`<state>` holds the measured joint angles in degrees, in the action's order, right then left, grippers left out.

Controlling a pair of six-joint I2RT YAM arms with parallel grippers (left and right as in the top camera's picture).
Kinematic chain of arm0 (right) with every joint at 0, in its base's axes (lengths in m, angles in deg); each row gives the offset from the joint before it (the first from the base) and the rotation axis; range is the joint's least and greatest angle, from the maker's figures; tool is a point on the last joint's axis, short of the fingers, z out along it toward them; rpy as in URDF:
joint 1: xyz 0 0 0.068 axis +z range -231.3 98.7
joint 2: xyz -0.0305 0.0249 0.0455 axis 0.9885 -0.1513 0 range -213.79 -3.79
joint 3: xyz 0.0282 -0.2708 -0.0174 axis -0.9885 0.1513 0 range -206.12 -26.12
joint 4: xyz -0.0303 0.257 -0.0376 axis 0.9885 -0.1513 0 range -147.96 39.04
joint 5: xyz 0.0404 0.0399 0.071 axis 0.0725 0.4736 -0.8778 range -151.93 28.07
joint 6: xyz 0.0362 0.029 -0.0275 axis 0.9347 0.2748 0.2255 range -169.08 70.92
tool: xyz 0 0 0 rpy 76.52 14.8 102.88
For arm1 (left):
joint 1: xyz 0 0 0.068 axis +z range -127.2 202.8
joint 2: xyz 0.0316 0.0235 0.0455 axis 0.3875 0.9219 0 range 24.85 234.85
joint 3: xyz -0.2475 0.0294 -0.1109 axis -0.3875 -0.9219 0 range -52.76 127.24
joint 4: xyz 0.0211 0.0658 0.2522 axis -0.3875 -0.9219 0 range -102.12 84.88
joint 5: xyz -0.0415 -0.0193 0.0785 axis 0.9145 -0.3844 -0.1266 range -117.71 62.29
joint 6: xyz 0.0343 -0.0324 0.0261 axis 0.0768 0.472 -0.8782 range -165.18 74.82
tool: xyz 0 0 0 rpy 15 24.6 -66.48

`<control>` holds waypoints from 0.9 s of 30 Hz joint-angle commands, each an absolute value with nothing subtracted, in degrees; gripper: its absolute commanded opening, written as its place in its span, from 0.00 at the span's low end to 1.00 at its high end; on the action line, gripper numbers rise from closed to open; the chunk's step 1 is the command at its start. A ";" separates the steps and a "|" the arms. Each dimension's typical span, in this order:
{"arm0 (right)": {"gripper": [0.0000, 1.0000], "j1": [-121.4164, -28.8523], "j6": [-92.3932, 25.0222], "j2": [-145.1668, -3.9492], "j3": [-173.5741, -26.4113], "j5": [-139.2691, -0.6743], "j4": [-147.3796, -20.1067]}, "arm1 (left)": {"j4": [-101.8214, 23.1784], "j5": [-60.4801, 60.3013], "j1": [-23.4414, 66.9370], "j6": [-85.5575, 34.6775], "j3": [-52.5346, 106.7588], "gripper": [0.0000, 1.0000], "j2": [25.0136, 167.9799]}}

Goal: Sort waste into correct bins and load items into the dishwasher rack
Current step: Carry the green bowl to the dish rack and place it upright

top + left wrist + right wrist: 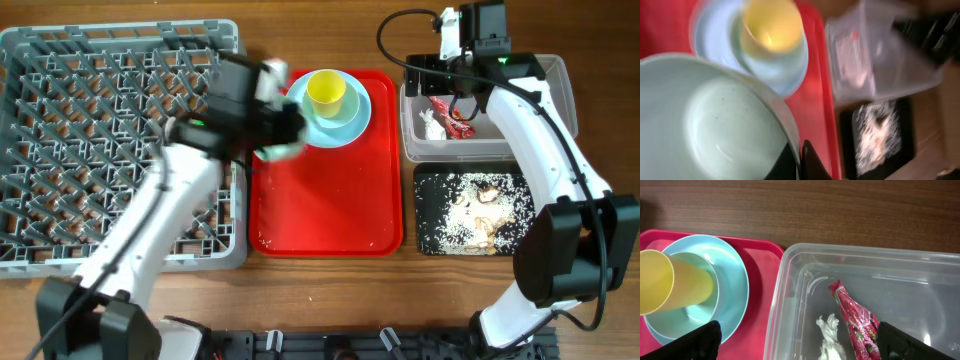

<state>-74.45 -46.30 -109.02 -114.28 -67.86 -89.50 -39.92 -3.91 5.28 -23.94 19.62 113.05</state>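
Note:
My left gripper point(272, 135) point(801, 159) is shut on the rim of a pale mint bowl point(281, 150) point(705, 120), held over the left part of the red tray point(325, 215). The yellow cup point(326, 92) point(771, 25) point(670, 285) stands in a second mint bowl point(775, 67) point(695, 315) on the pale blue plate point(352, 122) point(736, 277). My right gripper point(470, 40) point(805, 342) is open above the clear tub point(520, 145) point(790, 260), which holds the red wrapper point(457, 122) point(856, 322) and the white paper scrap point(432, 124) point(830, 337). No spoon or fork is in view.
The grey dishwasher rack point(100, 130) fills the left side. The black tray point(430, 235) point(847, 150) with rice-like crumbs point(475, 212) lies in front of the clear tub. The left wrist view is motion-blurred.

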 commanded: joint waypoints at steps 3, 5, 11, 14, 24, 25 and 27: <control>1.00 -74.25 -45.97 -109.43 -114.49 -67.34 -89.48 | -25.21 32.08 25.61 -26.39 21.98 0.04 113.29; 1.00 -74.25 -45.95 -109.43 -114.49 -67.34 -89.48 | -18.07 37.77 30.33 -21.23 21.98 0.04 115.00; 1.00 -74.25 -45.95 -109.43 -114.49 -67.34 -89.42 | 20.03 54.47 37.89 6.72 22.00 0.04 128.11; 1.00 -74.25 -45.95 -109.43 -114.49 -67.34 -89.39 | 41.58 58.92 38.09 22.07 23.24 0.04 137.75; 1.00 -74.25 -45.95 -109.43 -114.52 -67.34 -89.37 | 41.80 58.20 38.04 14.68 24.07 0.04 147.67; 1.00 -74.25 -45.95 -109.43 -114.52 -67.34 -89.37 | 41.82 58.14 38.04 13.32 24.07 0.04 147.98; 1.00 -74.25 -45.93 -109.43 -114.49 -67.34 -89.37 | 41.82 57.18 38.37 11.09 24.07 0.04 148.20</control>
